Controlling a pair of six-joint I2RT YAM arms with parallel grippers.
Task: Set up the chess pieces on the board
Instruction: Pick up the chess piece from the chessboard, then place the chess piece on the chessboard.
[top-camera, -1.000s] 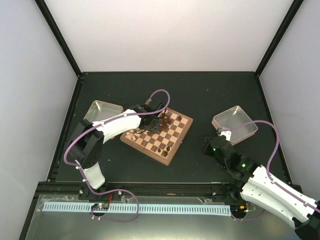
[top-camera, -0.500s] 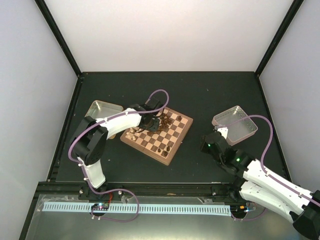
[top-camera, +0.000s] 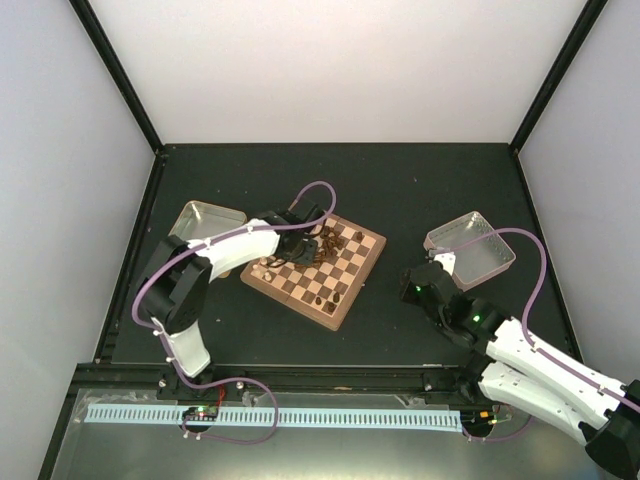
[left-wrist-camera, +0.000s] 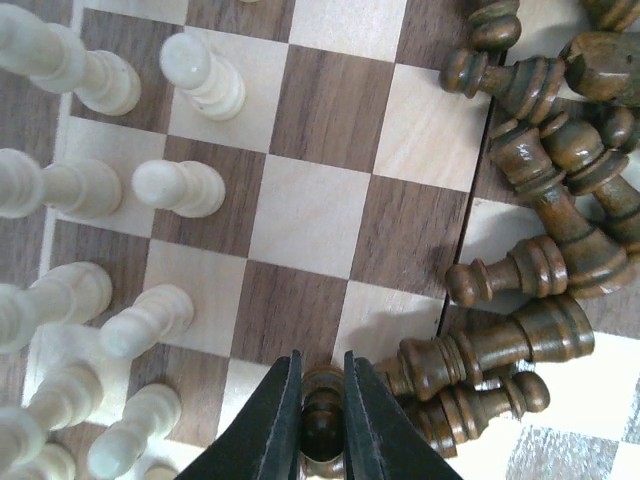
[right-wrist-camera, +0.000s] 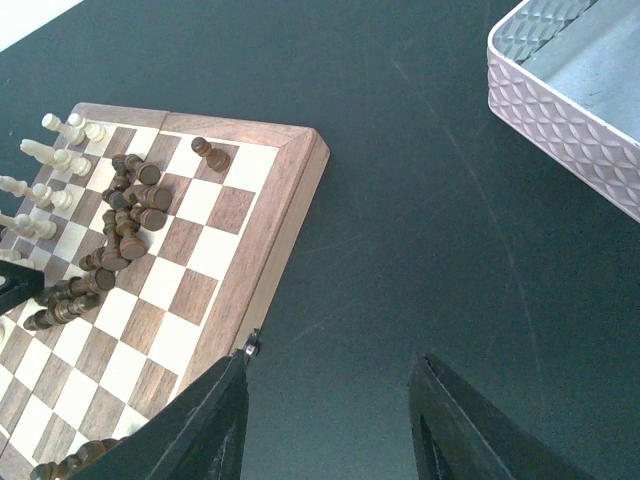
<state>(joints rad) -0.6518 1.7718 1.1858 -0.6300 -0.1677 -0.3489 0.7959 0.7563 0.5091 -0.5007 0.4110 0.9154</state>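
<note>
The board (top-camera: 345, 290) lies tilted mid-table; it also shows in the right wrist view (right-wrist-camera: 270, 240). My left gripper (top-camera: 300, 247) hangs over its far left part, shut on a dark brown piece (left-wrist-camera: 322, 425) just above a square. Beside it lies a heap of dark brown pieces (left-wrist-camera: 540, 230), toppled. Pale cream pieces (left-wrist-camera: 170, 190) stand in rows on the board's left squares. More dark pieces (top-camera: 328, 296) stand near the board's near edge. My right gripper (right-wrist-camera: 325, 385) is open and empty over bare table, right of the board (top-camera: 418, 285).
A shallow metal tray (top-camera: 205, 222) sits left of the board, close to my left arm. A second metal tray (top-camera: 472, 248) sits to the right, just beyond my right gripper, and shows in the right wrist view (right-wrist-camera: 570, 90). Black frame rails edge the dark table.
My left gripper has drawn slightly left over the board's far part. My right arm has swung left and forward a little, then held still.
</note>
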